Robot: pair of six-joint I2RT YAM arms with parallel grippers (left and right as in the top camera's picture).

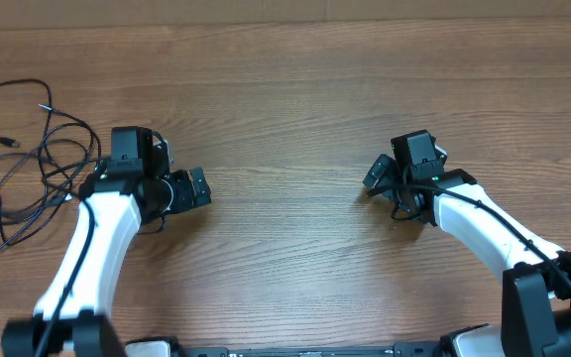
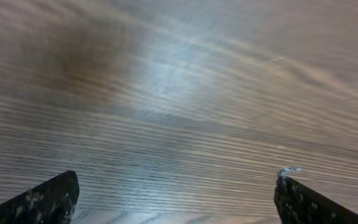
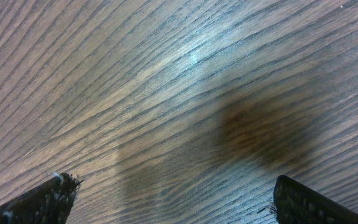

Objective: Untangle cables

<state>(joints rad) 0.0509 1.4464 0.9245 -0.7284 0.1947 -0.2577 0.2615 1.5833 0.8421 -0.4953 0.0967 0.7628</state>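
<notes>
Wood-grain table (image 1: pixel 285 89) under left claw (image 2: pixel 176 186), fingers spread wide, nothing held; right claw (image 3: pixel 173 190) same. Wrist views show only wood; overhead alone shows cables (image 1: pixel 38 159), loosely tangled at the table's left edge.

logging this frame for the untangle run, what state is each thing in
cables, tangled in loose overlapping loops, lying flat at the left side of the table, held by neither pincer
left pincer, open wide, nothing between its fingers, over the wood
right pincer, open wide, nothing between its fingers, over the wood
</notes>
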